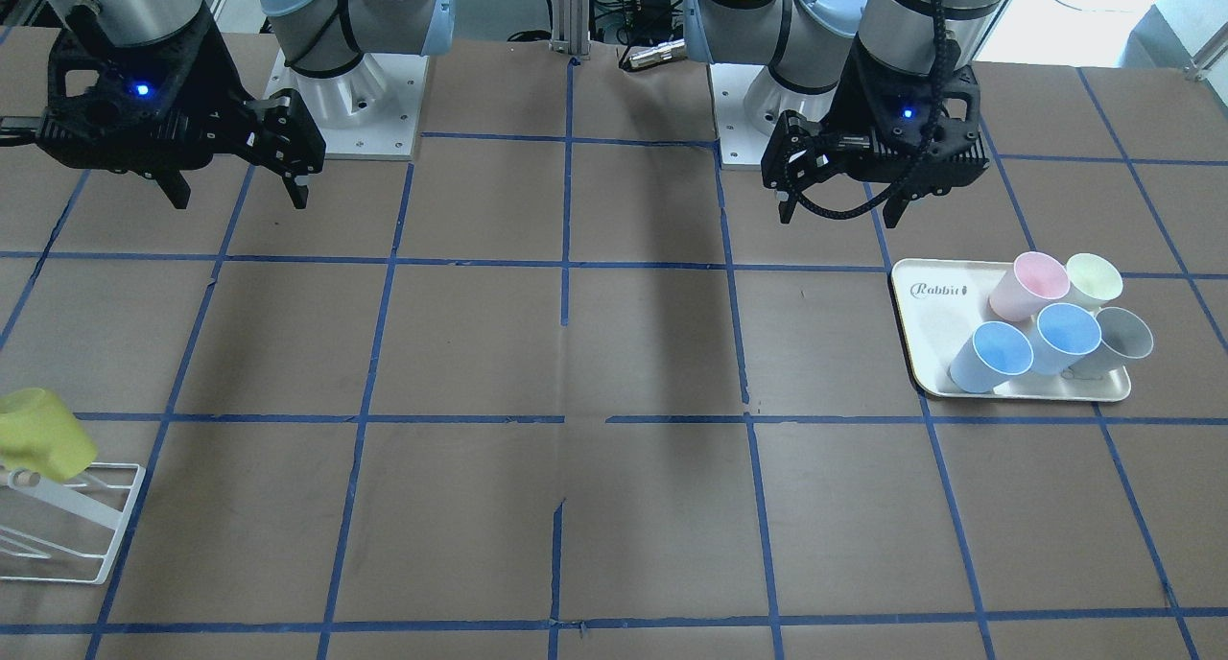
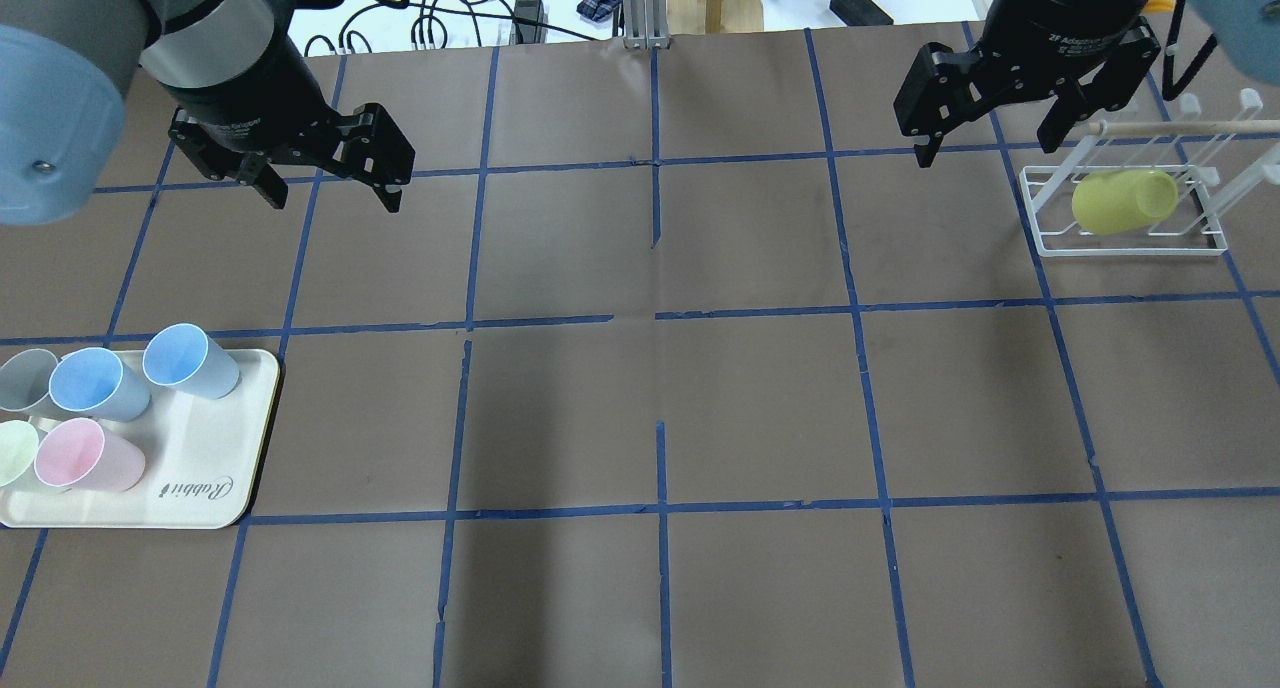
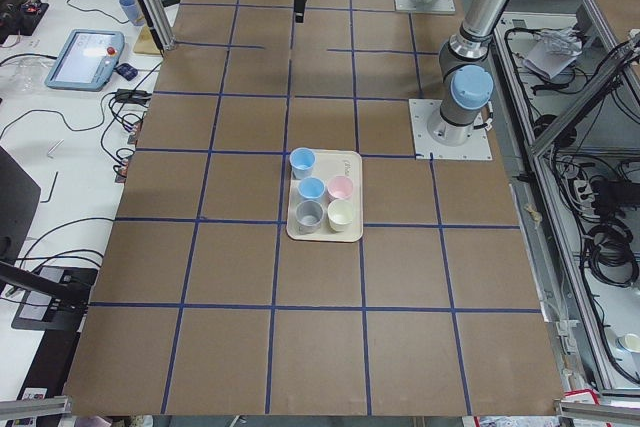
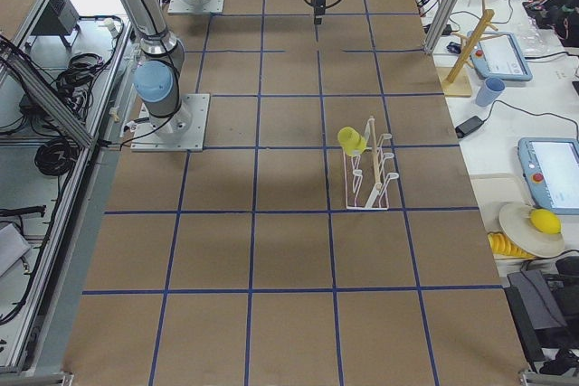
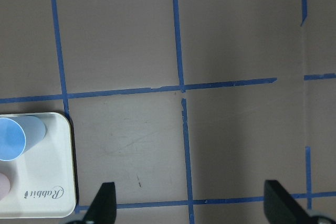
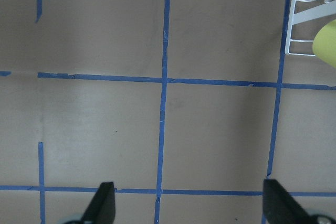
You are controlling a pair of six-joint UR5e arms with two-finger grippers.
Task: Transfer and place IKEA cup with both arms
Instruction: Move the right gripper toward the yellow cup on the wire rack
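The bright yellow IKEA cup (image 2: 1122, 202) hangs tilted on its side on a white wire rack (image 2: 1040, 208) at the table's right end. It also shows in the front view (image 1: 43, 435), the right side view (image 4: 351, 140) and at the right wrist view's edge (image 6: 326, 45). My right gripper (image 2: 988, 151) is open and empty, raised above the table just left of the rack; it also shows in the front view (image 1: 238, 200). My left gripper (image 2: 333, 200) is open and empty, raised above the table beyond the tray; it also shows in the front view (image 1: 840, 217).
A cream tray (image 2: 200, 468) at the left holds several pastel cups: pink (image 2: 85, 456), two blue (image 2: 185, 360), grey and pale green. Its corner shows in the left wrist view (image 5: 47, 192). Blue tape lines grid the brown table.
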